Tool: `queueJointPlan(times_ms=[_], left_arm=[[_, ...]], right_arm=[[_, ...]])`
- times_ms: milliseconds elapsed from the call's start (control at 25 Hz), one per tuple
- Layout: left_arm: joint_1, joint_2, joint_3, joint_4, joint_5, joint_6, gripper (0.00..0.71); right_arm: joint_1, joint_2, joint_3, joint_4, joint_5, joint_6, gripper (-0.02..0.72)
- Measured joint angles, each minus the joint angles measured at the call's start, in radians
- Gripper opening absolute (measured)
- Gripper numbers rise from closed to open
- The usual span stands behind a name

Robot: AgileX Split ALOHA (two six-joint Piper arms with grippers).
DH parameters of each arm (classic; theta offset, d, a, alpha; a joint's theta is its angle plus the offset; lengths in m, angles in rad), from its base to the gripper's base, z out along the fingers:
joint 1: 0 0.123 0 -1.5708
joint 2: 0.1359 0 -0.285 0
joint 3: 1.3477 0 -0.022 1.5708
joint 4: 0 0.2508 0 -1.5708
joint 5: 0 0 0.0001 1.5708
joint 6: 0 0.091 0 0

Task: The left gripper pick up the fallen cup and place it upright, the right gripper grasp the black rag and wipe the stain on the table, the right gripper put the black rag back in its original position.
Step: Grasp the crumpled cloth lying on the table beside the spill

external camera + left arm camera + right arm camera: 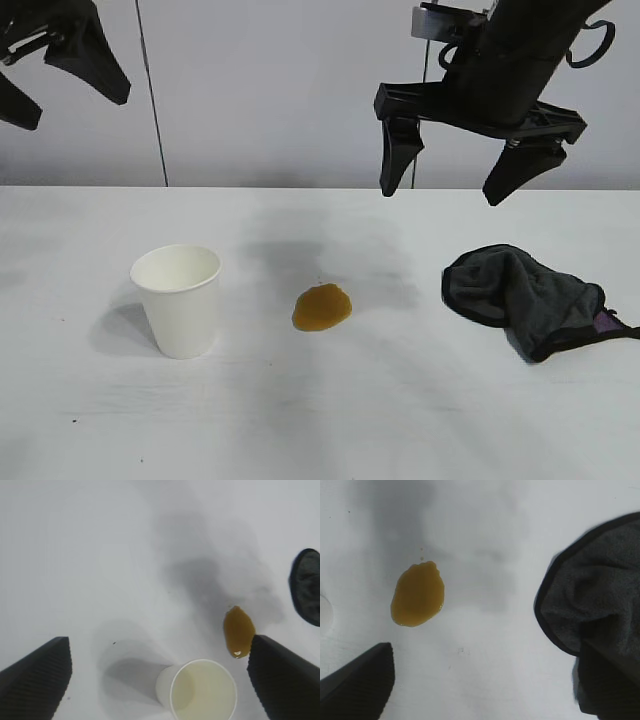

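The white paper cup stands upright on the white table at the left; it also shows in the left wrist view. The amber stain lies right of it, seen too in both wrist views. The black rag lies crumpled at the right, also in the right wrist view. My left gripper is open and empty, high at the top left, above the cup. My right gripper is open and empty, high above the table between stain and rag.
A grey wall with a thin vertical dark line stands behind the table. An edge of the rag shows in the left wrist view.
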Motion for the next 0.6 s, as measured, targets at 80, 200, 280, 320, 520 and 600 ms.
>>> queueJointPlan(times_ms=[80, 200, 280, 320, 520, 600], left_arm=[[-0.034, 0.003, -0.01, 0.049, 0.018, -0.059, 0.68], [-0.073, 0.017, -0.027, 0.058, 0.023, -0.075, 0.678], [-0.076, 0.021, -0.045, 0.058, 0.039, -0.081, 0.678], [-0.076, 0.021, -0.054, 0.057, 0.047, -0.085, 0.678], [-0.076, 0.021, -0.067, -0.009, 0.052, -0.077, 0.677], [-0.076, 0.021, -0.067, -0.018, 0.053, -0.074, 0.675]], right_arm=[[0.0, 0.0, 0.0, 0.0, 0.0, -0.004, 0.694], [0.0, 0.0, 0.0, 0.0, 0.0, -0.006, 0.694], [0.0, 0.0, 0.0, 0.0, 0.001, -0.006, 0.694], [0.0, 0.0, 0.0, 0.0, 0.002, -0.006, 0.694], [0.0, 0.0, 0.0, 0.0, 0.01, -0.006, 0.694], [0.0, 0.0, 0.0, 0.0, 0.024, -0.007, 0.694]])
